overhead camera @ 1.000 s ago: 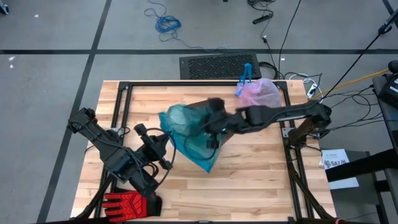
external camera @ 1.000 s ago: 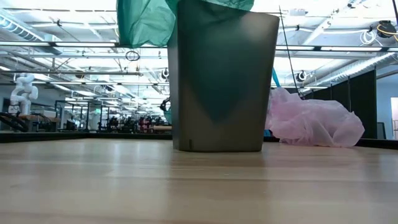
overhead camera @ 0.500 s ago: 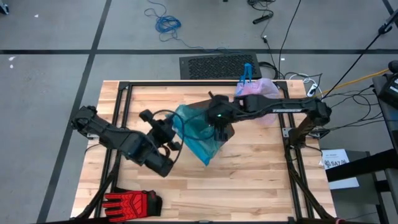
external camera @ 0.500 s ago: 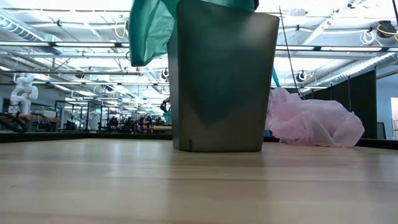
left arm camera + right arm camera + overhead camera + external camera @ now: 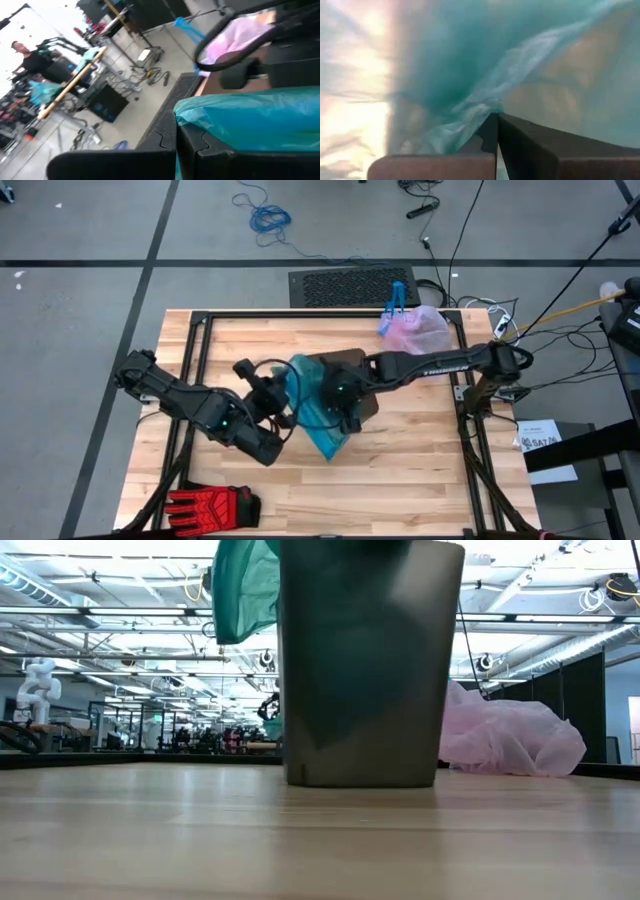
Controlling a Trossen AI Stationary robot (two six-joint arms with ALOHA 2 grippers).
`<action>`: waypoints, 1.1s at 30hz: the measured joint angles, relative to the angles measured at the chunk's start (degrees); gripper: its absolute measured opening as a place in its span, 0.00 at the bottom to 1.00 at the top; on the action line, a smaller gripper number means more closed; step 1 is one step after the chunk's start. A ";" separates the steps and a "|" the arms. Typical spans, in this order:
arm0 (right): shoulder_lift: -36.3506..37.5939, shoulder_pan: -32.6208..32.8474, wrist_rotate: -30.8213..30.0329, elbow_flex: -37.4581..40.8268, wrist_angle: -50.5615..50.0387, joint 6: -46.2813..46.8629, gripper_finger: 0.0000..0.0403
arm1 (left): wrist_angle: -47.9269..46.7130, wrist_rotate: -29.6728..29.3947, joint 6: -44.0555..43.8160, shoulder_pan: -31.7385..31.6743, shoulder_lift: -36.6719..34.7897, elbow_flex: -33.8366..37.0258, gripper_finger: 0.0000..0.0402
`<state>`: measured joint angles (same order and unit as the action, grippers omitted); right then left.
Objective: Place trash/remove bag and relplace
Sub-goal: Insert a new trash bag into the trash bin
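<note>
While both arms meet over the middle of the counter (image 5: 400, 470), the teal bag (image 5: 318, 408) hangs draped over the dark bin (image 5: 360, 670), one loose flap spilling down its side. Reaching in from the left, the left gripper (image 5: 278, 396) has its fingers pressed together, though I can't tell whether any plastic is pinched between them. Opposite it, the right gripper (image 5: 345, 402) sits buried in the teal film, clamped closed with the plastic right at its fingertips. At the far edge lies the pink bag (image 5: 418, 330), bunched up with its blue tie. A red glove (image 5: 205, 507) rests at the near left corner.
</note>
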<state>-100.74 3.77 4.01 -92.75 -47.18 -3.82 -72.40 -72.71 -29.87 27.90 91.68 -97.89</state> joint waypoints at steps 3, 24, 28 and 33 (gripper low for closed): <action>1.54 0.44 -3.97 0.00 -0.85 -0.12 0.00 | 8.51 1.64 8.96 -0.28 0.07 0.40 0.00; 19.74 -8.49 -29.39 2.07 -18.13 7.38 0.00 | 45.81 22.88 38.58 -9.60 0.07 8.56 0.00; 19.72 -14.59 -22.16 8.97 -15.73 7.42 0.00 | 50.28 28.77 41.19 -11.79 0.07 9.61 0.00; 19.82 -17.24 -6.89 19.38 -3.55 5.96 0.00 | 49.19 30.54 40.78 -13.52 0.07 10.34 0.00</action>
<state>-80.92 -13.47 -2.88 -73.37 -50.73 2.14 -23.21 -42.16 10.91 14.38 91.74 -87.55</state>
